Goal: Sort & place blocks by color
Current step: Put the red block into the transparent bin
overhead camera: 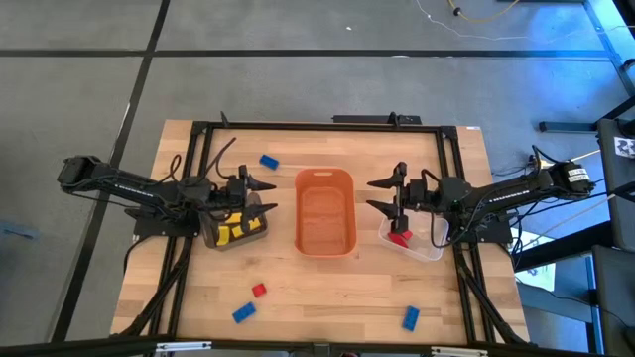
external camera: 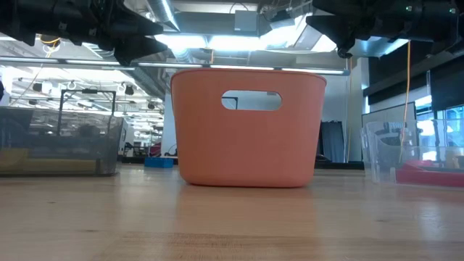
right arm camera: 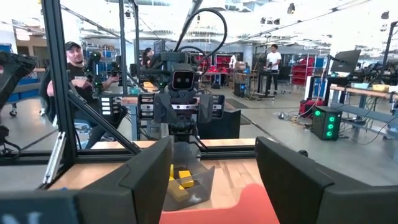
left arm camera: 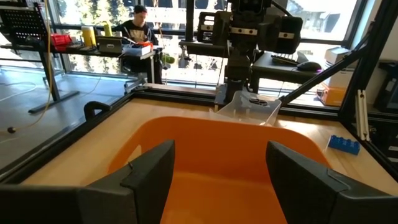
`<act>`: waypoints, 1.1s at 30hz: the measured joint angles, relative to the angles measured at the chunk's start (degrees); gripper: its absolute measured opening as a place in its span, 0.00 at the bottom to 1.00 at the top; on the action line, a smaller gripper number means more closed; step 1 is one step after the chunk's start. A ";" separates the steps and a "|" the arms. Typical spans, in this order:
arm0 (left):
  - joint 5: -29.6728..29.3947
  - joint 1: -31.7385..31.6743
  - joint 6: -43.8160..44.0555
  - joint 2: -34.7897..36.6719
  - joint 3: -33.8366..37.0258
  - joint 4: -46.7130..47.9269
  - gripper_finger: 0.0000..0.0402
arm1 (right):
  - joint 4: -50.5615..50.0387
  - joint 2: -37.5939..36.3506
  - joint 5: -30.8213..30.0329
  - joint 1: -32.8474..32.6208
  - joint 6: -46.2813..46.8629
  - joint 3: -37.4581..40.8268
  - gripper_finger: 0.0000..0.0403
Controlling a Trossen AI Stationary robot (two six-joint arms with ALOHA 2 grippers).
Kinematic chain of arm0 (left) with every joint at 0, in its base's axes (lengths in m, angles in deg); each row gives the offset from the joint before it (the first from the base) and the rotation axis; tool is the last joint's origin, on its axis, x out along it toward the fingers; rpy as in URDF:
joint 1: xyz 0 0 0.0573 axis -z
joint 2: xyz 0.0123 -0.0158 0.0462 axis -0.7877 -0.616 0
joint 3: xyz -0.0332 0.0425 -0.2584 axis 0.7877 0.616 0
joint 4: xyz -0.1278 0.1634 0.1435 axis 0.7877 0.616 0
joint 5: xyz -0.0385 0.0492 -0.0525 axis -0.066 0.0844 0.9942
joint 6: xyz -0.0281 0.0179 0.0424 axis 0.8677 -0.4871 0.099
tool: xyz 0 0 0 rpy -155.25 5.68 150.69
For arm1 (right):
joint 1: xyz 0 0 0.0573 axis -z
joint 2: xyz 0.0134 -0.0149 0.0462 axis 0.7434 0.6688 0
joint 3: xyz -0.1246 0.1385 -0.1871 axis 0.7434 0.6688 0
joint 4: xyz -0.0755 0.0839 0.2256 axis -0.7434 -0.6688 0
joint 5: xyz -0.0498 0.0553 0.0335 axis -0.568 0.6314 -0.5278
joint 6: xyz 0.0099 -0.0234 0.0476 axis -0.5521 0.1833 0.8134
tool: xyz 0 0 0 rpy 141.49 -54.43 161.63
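Note:
My left gripper [overhead camera: 268,195] hangs open over a dark bin [overhead camera: 235,230] that holds yellow blocks [overhead camera: 230,234]. My right gripper [overhead camera: 373,195] hangs open over a clear bin [overhead camera: 417,241] that holds a red block [overhead camera: 400,238]. Each points level at the orange tub [overhead camera: 325,210] between them, with nothing between its fingers. Loose on the table lie a blue block [overhead camera: 269,161] at the far left of the tub, a red block [overhead camera: 259,290] and a blue block [overhead camera: 243,312] at the near left, and a blue block [overhead camera: 411,317] at the near right.
The orange tub [external camera: 249,127] stands in the middle of the table. A dark frame [overhead camera: 198,129] runs along the table's edges. In the wrist views, people [right arm camera: 78,68] sit beyond the table.

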State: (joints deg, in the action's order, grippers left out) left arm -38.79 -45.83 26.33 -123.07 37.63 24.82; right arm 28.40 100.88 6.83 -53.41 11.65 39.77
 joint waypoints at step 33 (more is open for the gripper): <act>-2.71 11.64 36.99 -9.15 -20.55 48.90 0.61 | -0.86 0.02 -0.02 0.00 0.24 0.00 0.58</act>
State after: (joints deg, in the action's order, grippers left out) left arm -41.50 -34.19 63.31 -132.21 17.07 73.72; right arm 27.55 100.90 6.82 -53.41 11.88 39.77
